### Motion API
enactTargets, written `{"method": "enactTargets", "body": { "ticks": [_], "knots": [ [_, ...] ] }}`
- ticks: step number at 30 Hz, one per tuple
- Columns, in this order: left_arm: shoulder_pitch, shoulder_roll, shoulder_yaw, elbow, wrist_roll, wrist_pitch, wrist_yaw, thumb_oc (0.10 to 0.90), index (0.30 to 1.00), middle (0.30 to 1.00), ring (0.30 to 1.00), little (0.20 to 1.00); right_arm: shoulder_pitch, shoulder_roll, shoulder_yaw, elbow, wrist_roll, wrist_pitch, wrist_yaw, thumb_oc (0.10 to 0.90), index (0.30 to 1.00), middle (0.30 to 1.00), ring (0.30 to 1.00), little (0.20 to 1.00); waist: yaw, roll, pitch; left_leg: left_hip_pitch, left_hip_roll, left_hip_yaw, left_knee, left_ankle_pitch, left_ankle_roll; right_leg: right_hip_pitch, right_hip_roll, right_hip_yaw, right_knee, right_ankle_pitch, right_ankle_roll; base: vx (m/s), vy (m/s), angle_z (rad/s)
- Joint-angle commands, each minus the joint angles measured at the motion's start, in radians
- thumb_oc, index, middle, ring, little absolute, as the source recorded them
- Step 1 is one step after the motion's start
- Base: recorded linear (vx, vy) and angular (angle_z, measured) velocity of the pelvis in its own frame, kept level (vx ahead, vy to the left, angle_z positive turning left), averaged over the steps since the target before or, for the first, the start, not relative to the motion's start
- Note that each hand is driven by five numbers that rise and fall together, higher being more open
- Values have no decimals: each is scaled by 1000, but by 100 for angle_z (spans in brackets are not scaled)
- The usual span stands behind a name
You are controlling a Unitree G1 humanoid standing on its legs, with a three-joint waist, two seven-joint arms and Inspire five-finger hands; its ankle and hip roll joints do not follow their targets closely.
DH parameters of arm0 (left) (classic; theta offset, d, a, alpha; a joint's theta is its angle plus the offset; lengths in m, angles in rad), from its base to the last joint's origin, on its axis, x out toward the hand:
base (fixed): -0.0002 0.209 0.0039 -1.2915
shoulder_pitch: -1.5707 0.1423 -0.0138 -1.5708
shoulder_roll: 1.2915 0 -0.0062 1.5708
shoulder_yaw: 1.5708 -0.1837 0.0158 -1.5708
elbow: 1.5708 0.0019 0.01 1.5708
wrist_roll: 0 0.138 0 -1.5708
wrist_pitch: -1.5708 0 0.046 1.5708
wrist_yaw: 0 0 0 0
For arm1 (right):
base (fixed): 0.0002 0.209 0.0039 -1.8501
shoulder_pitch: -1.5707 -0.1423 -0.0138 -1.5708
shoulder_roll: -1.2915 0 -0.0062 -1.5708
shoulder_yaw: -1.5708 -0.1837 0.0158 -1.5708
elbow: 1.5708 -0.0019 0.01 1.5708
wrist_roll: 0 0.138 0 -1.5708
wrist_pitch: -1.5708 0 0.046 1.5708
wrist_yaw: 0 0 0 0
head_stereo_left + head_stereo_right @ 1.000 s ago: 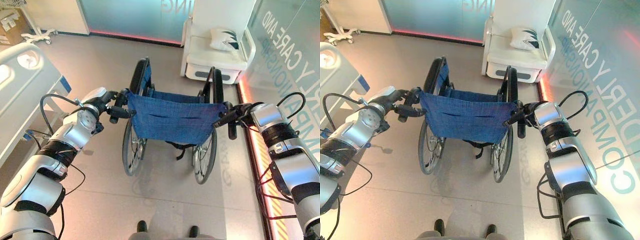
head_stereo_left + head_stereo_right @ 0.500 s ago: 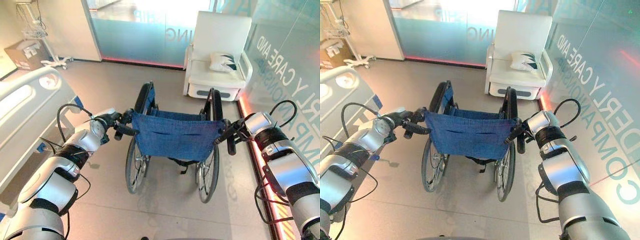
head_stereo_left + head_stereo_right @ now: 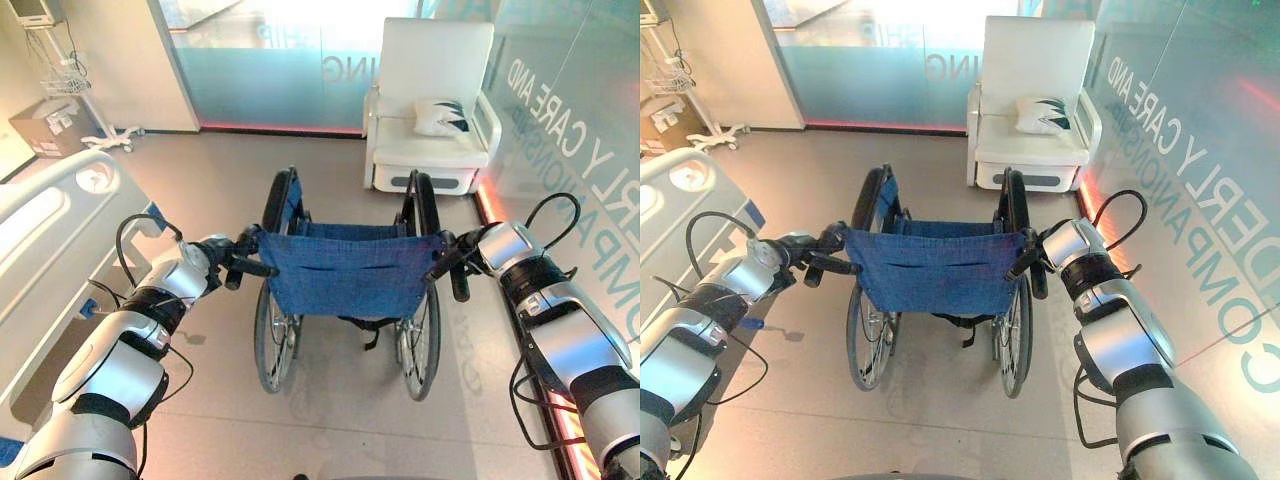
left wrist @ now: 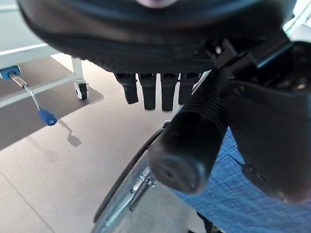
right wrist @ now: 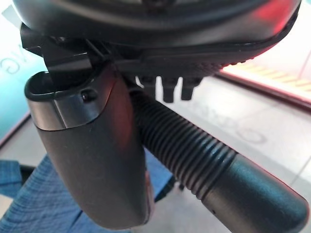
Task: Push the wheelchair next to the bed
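**Hands open at both wheelchair handles, bed off to the left**

The bed (image 3: 45, 235) lies along the robot's left, its rail well apart from the wheelchair (image 3: 345, 275), which stands mid-floor facing a white armchair (image 3: 430, 110) at the far wall. The left hand (image 3: 222, 262) is open at the left push handle (image 3: 250, 266); the left wrist view shows the fingers (image 4: 155, 90) extended beside the ribbed grip. The blue backrest (image 3: 930, 270) stretches between the two handles. On the right, the right hand (image 3: 462, 262) is open at the right push handle (image 5: 194, 155), thumb (image 5: 97, 160) alongside it; the fingers have not closed there yet, though little of them shows.

Risk, as I judge it: the chair points at the armchair, not the bed, so a straight push would carry it the wrong way. Turning left needs uneven force, and a loose grip could slip off a handle or swing a wheel into the bed frame.

The left wrist view adds a blue-tipped crank (image 4: 34, 99) under the bed and a caster (image 4: 80, 90), both obstacles for the near wheel (image 4: 121, 189).
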Motion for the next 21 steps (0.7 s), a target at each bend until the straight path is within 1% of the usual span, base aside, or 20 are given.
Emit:
{"method": "enactTargets", "body": {
  "ticks": [1, 3, 4, 5, 9, 10, 16, 19, 21],
  "knots": [
    [-170, 9, -20, 149, 53, -40, 90, 569, 554, 554, 554, 554, 16, -24, 175, 98, -71, 24, 26, 400, 300, 300, 300, 300, -11, 6, 120, 11, -50, -6, 5, -34, 4, -19, 30, 11, 5, 54, -54, 34, -10, 1],
    [-173, 1, -23, 144, 54, -62, 124, 551, 526, 526, 526, 526, 18, -19, 178, 91, -70, 9, 23, 400, 300, 300, 300, 300, -14, 4, 123, 9, -50, -5, 5, -34, 5, -23, 31, 14, 6, 54, -55, 0, 0, 0],
    [-175, -3, -25, 146, 56, -75, 143, 447, 371, 371, 371, 371, 18, -16, 181, 89, -65, 1, 20, 400, 300, 300, 300, 300, -14, 2, 124, 8, -50, -4, 5, -34, 5, -24, 32, 15, 6, 54, -56, 34, -8, 2],
    [-175, -7, -25, 141, 57, -91, 164, 400, 300, 300, 300, 300, 20, -12, 183, 78, -68, 0, 17, 400, 300, 300, 300, 300, -16, 1, 126, 7, -49, -2, 5, -34, 5, -25, 31, 16, 6, 55, -57, 33, -8, 2],
    [-171, -16, -25, 116, 74, -136, 180, 400, 300, 300, 300, 300, 34, -10, 188, 49, -100, -13, 32, 400, 300, 300, 300, 300, -17, -3, 133, 2, -49, 1, 7, -34, 4, -29, 30, 18, 7, 56, -58, 8, -1, 0],
    [-161, -20, -24, 107, 78, -151, 187, 400, 300, 300, 300, 300, 39, -8, 192, 37, -126, -22, 57, 400, 300, 300, 300, 300, -18, -4, 138, -1, -49, 2, 8, -33, 4, -33, 29, 19, 8, 57, -58, 0, 0, 0],
    [-129, -21, -18, 77, 116, -163, 179, 400, 300, 300, 300, 300, 54, -25, 206, -16, -190, -51, 104, 400, 300, 300, 300, 300, -18, -8, 146, -4, -49, 3, 7, -33, 4, -38, 29, 21, 9, 57, -58, 7, 4, 0],
    [-111, -16, -19, 65, 149, -183, 167, 400, 300, 300, 300, 300, 63, -41, 203, -49, -199, -87, 92, 400, 300, 300, 300, 300, -17, -11, 151, -4, -49, 5, 10, -35, 6, -38, 28, 19, 12, 56, -58, 44, 20, 1],
    [-106, -11, -20, 59, 157, -190, 163, 400, 300, 300, 300, 300, 65, -47, 202, -65, -189, -90, 84, 400, 300, 300, 300, 300, -17, -13, 152, -5, -50, 7, 12, -35, 6, -39, 27, 19, 13, 57, -57, 0, 0, 0]
  ]
}}
